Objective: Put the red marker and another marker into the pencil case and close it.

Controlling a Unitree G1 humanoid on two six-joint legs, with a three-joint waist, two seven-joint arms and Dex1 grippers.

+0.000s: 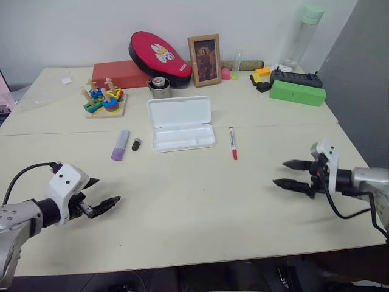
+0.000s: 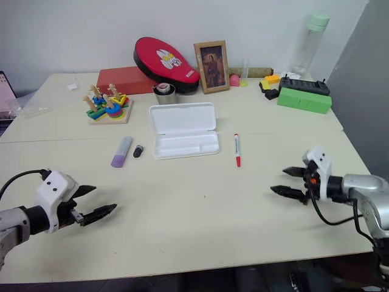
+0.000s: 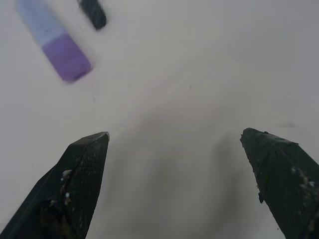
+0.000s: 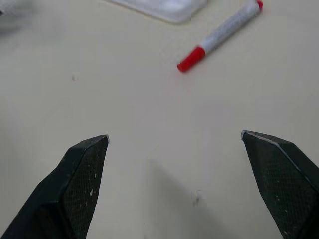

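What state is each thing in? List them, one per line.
pencil case: open, tray empty
red marker: capped, flat on table beside the case
lavender marker: flat on table, outside the case
left gripper: open, empty
right gripper: open, empty

Smooth white plastic pencil case (image 1: 181,123)

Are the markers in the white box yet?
Not yet. The pencil case already lies open, which helps. The red marker and the purple marker lie on the table beside it. The left hand and right hand are open, holding nothing. Both markers must go in, then the lid shuts.
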